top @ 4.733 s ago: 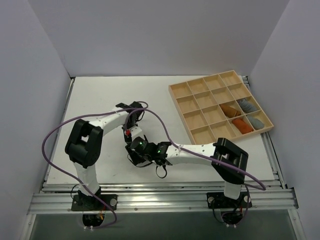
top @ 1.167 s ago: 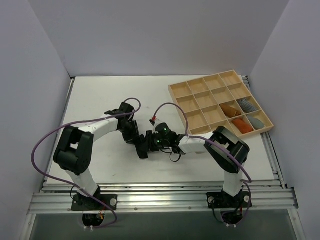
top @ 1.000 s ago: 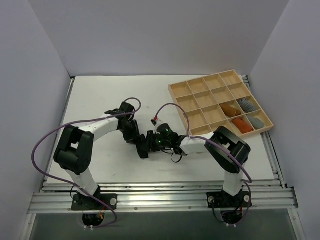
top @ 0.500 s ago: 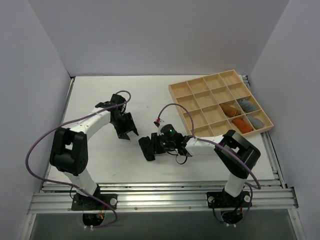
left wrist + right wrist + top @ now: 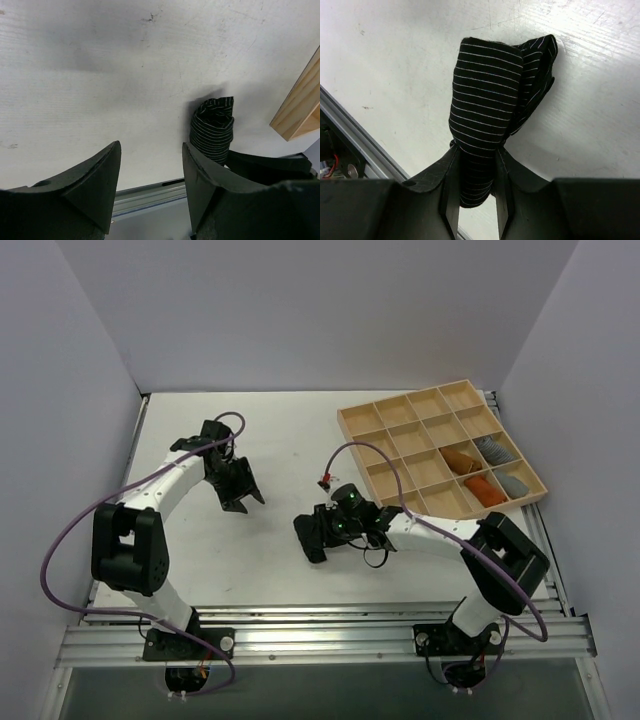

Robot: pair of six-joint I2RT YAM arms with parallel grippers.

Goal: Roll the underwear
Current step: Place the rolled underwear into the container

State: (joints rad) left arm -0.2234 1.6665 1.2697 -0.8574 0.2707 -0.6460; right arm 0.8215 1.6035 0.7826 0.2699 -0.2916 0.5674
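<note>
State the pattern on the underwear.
The underwear is black with thin pale stripes, clearest in the right wrist view, where the right gripper pinches it.

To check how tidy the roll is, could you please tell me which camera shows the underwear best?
The right wrist view: the underwear fills the middle of the frame, its stripes sharp, pinched by the right gripper. The left wrist view shows it small and partly hidden; the top view shows only a dark lump.

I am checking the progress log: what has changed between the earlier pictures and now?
The left gripper left the underwear and drew up and a little to the left, jaws open and empty. The right gripper moved a little rightward, jaws shut on the rolled underwear. The tray and its cloth rolls stayed as they were.
</note>
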